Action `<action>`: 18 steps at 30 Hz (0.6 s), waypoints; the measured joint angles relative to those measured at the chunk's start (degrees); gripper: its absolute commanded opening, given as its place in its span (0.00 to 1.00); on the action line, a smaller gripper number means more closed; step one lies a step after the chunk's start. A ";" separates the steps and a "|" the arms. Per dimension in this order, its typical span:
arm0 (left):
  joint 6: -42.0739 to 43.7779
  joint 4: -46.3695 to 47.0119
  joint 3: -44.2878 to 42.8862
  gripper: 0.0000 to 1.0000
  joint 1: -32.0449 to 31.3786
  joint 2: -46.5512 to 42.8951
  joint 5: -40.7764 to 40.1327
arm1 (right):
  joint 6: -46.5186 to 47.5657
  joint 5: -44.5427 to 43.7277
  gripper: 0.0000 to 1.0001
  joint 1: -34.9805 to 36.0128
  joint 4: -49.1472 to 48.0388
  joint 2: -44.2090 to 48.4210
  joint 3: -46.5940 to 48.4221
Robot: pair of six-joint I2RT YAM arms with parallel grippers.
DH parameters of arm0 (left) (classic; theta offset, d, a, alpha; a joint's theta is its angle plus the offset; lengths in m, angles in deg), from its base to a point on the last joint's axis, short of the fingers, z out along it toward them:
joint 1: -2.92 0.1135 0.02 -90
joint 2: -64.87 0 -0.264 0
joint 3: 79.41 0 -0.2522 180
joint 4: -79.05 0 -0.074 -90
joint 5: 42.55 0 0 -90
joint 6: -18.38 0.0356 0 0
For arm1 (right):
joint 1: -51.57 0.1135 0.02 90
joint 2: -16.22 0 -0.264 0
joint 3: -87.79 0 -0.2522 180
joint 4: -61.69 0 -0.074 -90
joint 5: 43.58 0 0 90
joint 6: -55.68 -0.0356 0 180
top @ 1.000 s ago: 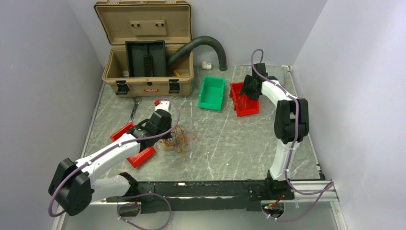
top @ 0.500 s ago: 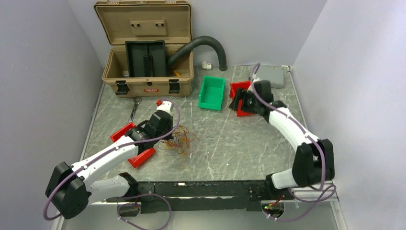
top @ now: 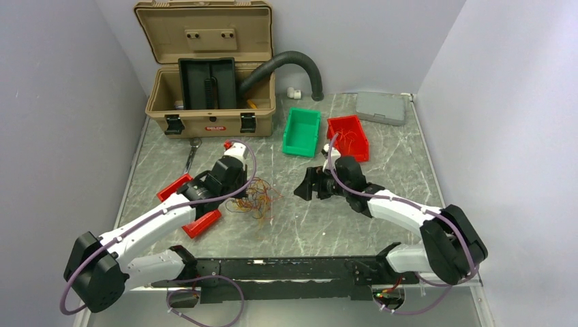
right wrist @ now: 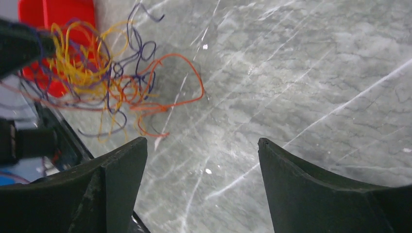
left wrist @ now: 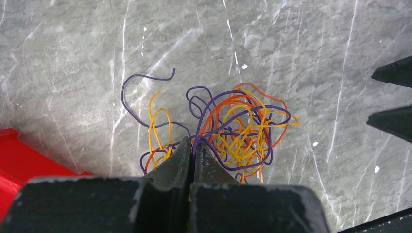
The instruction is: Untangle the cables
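Cables (left wrist: 233, 126): tangled clump of yellow, orange and purple strands on table (top: 395, 163), left of centre. Left gripper (left wrist: 192, 145): jaws together, pinching strands at clump's near edge. Right gripper (right wrist: 201, 145): jaws wide apart, holding nothing, low over table, near clump's right side, not touching. Red bin (top: 361, 133): few thin strands seemingly inside. Judgement: perhaps some strands already separated; most of knot not yet pulled apart.

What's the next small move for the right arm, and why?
Probably reach the open right gripper leftward and close on the loose orange loop of the tangled thin orange, yellow and purple wires; the shut left gripper holds the tangle's other side.
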 measured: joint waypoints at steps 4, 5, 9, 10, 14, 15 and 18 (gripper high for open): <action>0.00 -0.04 0.00 0.00 -0.04 -0.59 0.02 | -9.99 -5.55 0.87 2.32 -5.86 -1.29 -1.16; -0.02 -0.04 0.00 0.00 -0.04 -0.68 0.04 | -12.74 -7.15 0.87 3.56 -7.28 -1.31 -1.64; -0.02 -0.04 0.00 0.00 -0.04 -0.70 0.26 | -22.80 -11.72 0.87 8.57 -8.52 -4.61 -0.20; 0.00 -0.04 0.00 0.00 -0.04 -0.70 0.33 | -25.88 -12.00 0.87 9.42 -8.17 -6.38 0.98; 0.00 -0.09 0.00 0.00 -0.04 -0.74 0.33 | -37.92 -13.29 0.85 11.08 -8.35 -12.00 3.28; 0.00 -0.09 0.00 0.00 -0.04 -0.81 0.31 | -40.94 -13.77 0.84 11.61 -8.41 -12.76 3.26; -0.02 -0.07 0.11 0.00 -0.07 -1.53 0.28 | -48.17 -15.13 0.82 13.68 -9.53 -14.62 3.26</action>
